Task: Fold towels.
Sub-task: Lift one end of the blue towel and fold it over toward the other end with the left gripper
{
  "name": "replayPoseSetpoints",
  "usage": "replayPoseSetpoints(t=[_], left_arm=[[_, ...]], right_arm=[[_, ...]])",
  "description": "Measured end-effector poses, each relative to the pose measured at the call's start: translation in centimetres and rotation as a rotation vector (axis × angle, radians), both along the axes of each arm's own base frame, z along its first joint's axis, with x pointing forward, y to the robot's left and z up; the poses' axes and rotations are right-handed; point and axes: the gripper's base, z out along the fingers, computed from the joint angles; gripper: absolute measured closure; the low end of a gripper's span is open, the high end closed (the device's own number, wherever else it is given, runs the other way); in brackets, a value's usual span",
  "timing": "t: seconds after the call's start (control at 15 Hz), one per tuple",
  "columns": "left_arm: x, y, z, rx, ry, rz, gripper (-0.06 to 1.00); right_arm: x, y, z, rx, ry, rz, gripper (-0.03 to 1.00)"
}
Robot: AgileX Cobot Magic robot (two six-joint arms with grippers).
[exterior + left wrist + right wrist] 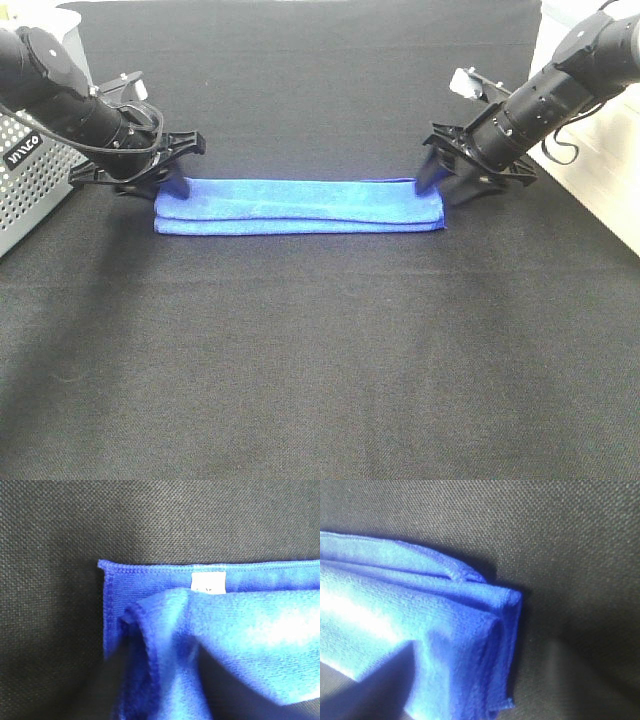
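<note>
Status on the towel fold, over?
Grippers: left gripper and right gripper open at towel far corners. Towel folded to long strip, lying on mat. Nothing in the way; basket off left edge.

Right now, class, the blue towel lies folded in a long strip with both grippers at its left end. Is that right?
No. The exterior high view shows one gripper at each end: the left gripper at the left end of the towel, the right gripper at its right end.
</note>
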Motion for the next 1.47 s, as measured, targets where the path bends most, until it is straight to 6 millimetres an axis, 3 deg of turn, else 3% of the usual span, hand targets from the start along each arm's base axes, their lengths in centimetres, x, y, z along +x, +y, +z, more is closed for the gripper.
replayPoseSetpoints(t=[0.07,0.2,0.8,1.27,1.4,1.47], left_arm=[[0.0,0.1,0.3,0.015,-0.010,-0.011,0.24],[0.0,0.3,1.2,0.047,-0.034,-0.033,0.18],[0.1,0.4,-2.0,0.005,0.060,0.067,0.18],[0.2,-1.5,-2.4,-0.020,0.000,-0.004,0.63],[0.2,-1.5,-2.4,-0.026,0.001,0.002,0.89],[0.3,-1.5,-2.4,-0.026,0.001,0.003,0.89]], right_arm=[[-0.1,0.0,0.1,0.000,0.008,0.010,0.20],[-0.3,0.1,0.6,0.003,0.016,0.027,0.18],[-0.5,0.1,1.1,0.003,0.018,0.038,0.17],[-0.4,0.1,1.1,0.000,0.010,0.033,0.17],[-0.4,0.0,1.1,-0.001,0.006,0.030,0.17],[-0.3,0.0,1.1,-0.003,0.003,0.028,0.17]])
